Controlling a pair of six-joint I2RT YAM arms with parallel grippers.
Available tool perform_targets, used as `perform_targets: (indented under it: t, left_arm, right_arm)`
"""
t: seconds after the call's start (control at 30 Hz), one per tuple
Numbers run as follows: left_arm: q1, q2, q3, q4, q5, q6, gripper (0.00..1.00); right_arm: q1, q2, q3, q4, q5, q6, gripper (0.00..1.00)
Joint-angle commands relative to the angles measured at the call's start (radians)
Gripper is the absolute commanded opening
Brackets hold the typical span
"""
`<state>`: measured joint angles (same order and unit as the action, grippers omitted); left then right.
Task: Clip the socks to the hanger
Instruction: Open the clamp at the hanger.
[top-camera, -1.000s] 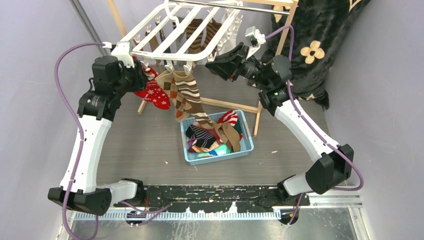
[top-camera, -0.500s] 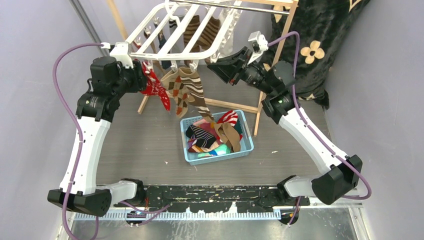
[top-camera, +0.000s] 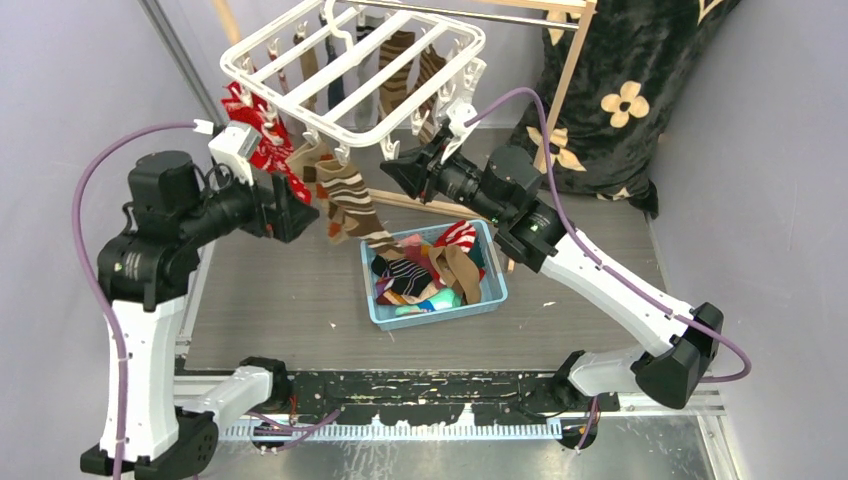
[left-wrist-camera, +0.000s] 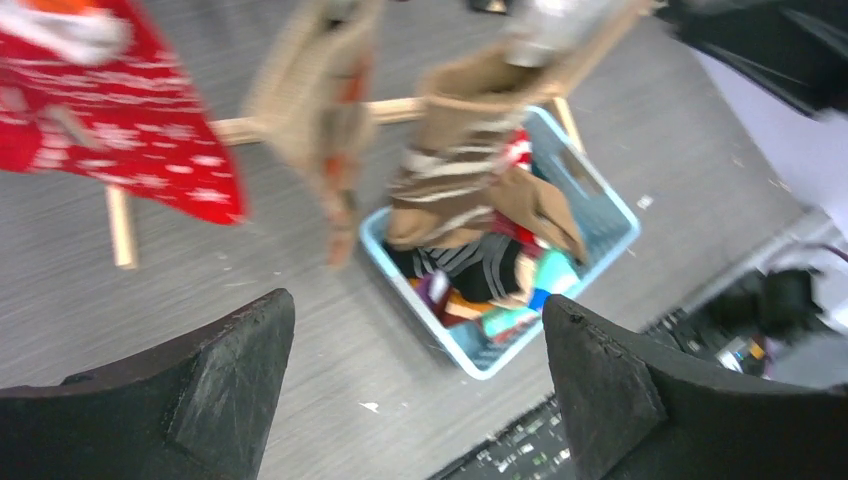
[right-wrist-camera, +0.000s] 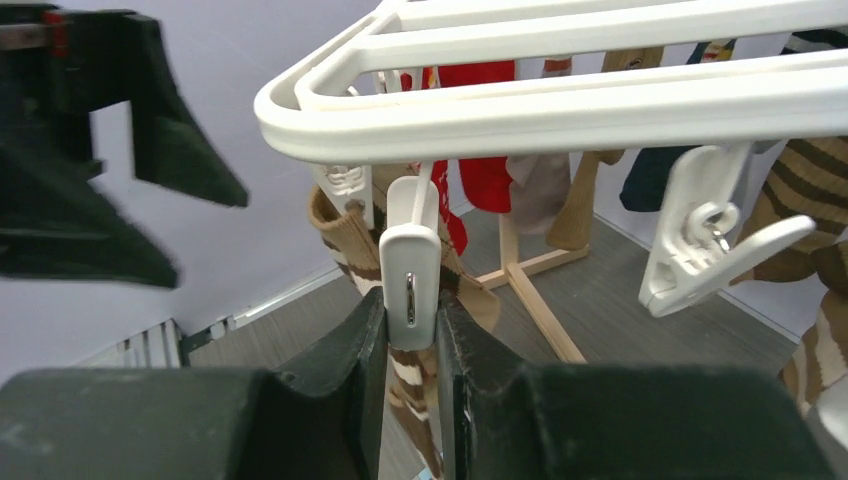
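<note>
The white hanger (top-camera: 478, 42) hangs tilted at the top. Clipped along its near edge are a red sock (top-camera: 262, 142), an argyle sock (top-camera: 308, 160) and a brown striped sock (top-camera: 350, 200). More socks (top-camera: 425, 272) fill the blue basket. My right gripper (top-camera: 397, 170) is shut on a white peg (right-wrist-camera: 410, 262) under the hanger's rim (right-wrist-camera: 560, 105), with the brown striped sock (right-wrist-camera: 335, 225) just behind that peg. My left gripper (top-camera: 298, 210) stands open below and left of the hanger, nothing between its fingers (left-wrist-camera: 225, 375). Its view shows the red sock (left-wrist-camera: 130, 150) and the striped sock (left-wrist-camera: 450, 170).
The light blue basket (top-camera: 440, 310) sits on the grey table under the hanger. A light wooden pole frame (top-camera: 545, 120) carries the hanger, and a black furry cloth with cream flowers (top-camera: 620, 90) hangs at the back right. An empty peg (right-wrist-camera: 700, 245) hangs right of the gripped one.
My left gripper has opened and drawn back, away from the red sock. The hanger has swung left, and the right gripper went with it, still on the peg.
</note>
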<state>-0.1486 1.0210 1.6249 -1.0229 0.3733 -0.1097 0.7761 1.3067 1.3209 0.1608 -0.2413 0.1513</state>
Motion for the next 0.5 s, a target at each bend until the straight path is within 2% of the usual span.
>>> perform_targets:
  t: [0.0,0.1,0.23,0.47]
  left_arm:
    - [0.004,-0.038,0.087,-0.187,0.301,0.07,0.93]
    - [0.004,-0.071,0.072,-0.178,0.376,0.036,0.93]
    - [0.004,-0.118,0.006,-0.005,0.452,-0.127,0.92]
    - [0.003,-0.078,-0.004,0.262,0.376,-0.319,0.8]
  right_arm:
    - [0.073,0.001,0.07,0.005,0.171,-0.058,0.01]
    - [0.13,0.024,0.095,0.003,0.219,-0.073,0.01]
    - [0.197,0.052,0.111,0.008,0.277,-0.09,0.01]
    - [0.247,0.081,0.127,0.018,0.334,-0.086,0.01]
